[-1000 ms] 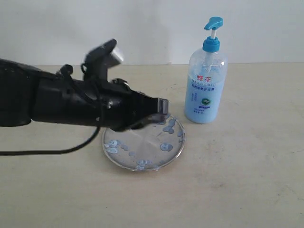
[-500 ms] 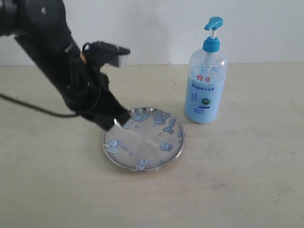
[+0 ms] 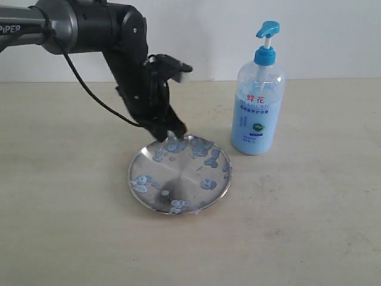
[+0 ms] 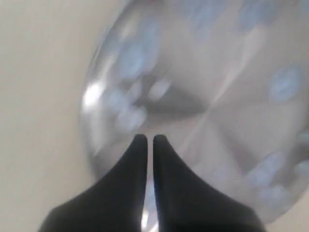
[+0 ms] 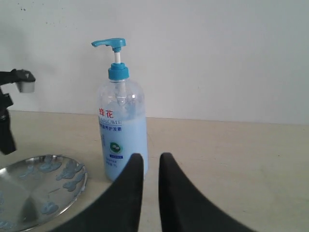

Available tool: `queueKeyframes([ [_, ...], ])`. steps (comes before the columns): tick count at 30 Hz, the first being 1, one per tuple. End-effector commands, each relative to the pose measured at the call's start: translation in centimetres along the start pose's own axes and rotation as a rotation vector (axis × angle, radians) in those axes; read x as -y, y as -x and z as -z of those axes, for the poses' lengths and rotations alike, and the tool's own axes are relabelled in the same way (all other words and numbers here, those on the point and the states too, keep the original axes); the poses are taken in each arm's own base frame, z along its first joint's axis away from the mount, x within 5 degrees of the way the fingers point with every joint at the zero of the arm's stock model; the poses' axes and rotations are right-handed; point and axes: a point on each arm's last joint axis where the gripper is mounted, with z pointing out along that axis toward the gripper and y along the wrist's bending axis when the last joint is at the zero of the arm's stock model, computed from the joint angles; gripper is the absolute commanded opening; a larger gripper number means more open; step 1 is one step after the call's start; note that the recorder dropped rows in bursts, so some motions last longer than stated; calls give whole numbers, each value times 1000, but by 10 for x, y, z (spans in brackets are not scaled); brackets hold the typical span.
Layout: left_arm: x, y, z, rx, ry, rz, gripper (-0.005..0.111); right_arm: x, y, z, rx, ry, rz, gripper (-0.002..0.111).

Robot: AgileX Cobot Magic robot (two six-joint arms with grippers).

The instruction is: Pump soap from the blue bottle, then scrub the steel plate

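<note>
Silver-bright and shallow, the round steel plate [image 3: 182, 176] is lying on the pale beige tabletop [image 3: 309, 226], just beside and in front of the tall clear blue bottle [image 3: 257, 113], which is standing upright to its right with its bright blue pump head [image 3: 268, 28] raised. Small bluish blobs of soap [image 3: 208, 183] are dotting the plate's face, crowding its far side and its near-left edge, while the same pale blue liquid is filling most of the bottle. The black left arm [image 3: 107, 30] is reaching in from the upper left and angling steeply down, so that the left tool [image 3: 174, 134] is holding its tips above the far rim of the plate among the blobs. In the left wrist view this tool [image 4: 146, 138] is showing its two dark fingers drawn together with only a sliver of light between them and nothing clamped, the blurred plate [image 4: 231, 121] filling the background. The right tool [image 5: 151, 157] is hovering high over the tabletop, well apart from the plate [image 5: 24, 203], pointing toward the bottle [image 5: 123, 130], its fingers standing a narrow gap apart and gripping nothing.
</note>
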Motion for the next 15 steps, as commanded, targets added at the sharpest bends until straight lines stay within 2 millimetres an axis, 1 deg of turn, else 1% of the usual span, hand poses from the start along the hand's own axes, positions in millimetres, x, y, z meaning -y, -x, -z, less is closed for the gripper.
queueKeyframes([
  [1, 47, 13, -6, 177, -457, -310, 4, 0, 0, 0, 7, -4, 9, 3],
  [2, 48, 7, -8, 115, -475, -339, 4, 0, 0, 0, 7, -4, 9, 3],
  [3, 44, -2, -10, 19, -449, -363, 4, 0, 0, 0, 7, -4, 9, 3],
  [5, 26, -12, -14, -134, -266, -333, 4, 0, 0, 0, 7, -4, 9, 3],
  [6, 14, -14, -16, -181, -131, -315, 4, 0, 0, 0, 7, -4, 9, 3],
  [7, 1, -9, -17, -149, 17, -281, 4, 0, 0, 0, 7, -4, 9, 3],
  [8, -8, -3, -17, -83, 127, -246, 4, 0, 0, 0, 7, -4, 9, 3],
  [9, -13, 8, -16, 38, 179, -166, 4, 0, 0, 0, 7, -4, 9, 3],
  [10, -11, 18, -16, 163, 158, -69, 4, 0, 0, 0, 7, -4, 9, 3],
  [11, -7, 25, -16, 244, 109, -14, 4, 0, 0, 0, 7, -4, 9, 3],
  [12, 1, 28, -16, 277, 22, -3, 4, 0, 0, 0, 7, -4, 9, 3],
  [13, 13, 28, -16, 269, -82, -55, 4, 0, 0, 0, 7, -4, 9, 3],
  [14, 21, 24, -17, 236, -168, -150, 4, 0, 0, 0, 7, -4, 9, 3],
  [15, 31, 15, -17, 161, -276, -236, 4, 0, 0, 0, 7, -4, 9, 3],
])
